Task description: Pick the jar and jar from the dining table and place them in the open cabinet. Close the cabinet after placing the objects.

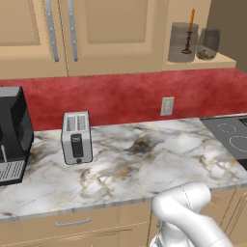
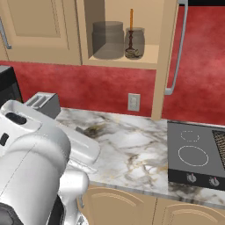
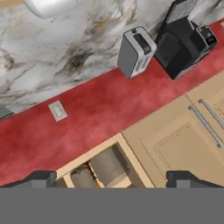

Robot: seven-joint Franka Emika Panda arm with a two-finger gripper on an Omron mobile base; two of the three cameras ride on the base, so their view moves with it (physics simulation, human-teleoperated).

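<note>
I see both jars, the wide jar (image 2: 107,39) and the small jar (image 2: 135,42), already standing in the open cabinet (image 2: 125,60). My hand (image 3: 112,179) is spread and holds nothing. The door (image 2: 173,48) could be missed, or pushed crooked, when closing.

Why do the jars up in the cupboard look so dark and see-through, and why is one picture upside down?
In the left base view the big jar and small jar sit in the cabinet's shade, glassy grey. In the hand view the toaster looks flipped because the camera tilts with the hand.
</note>
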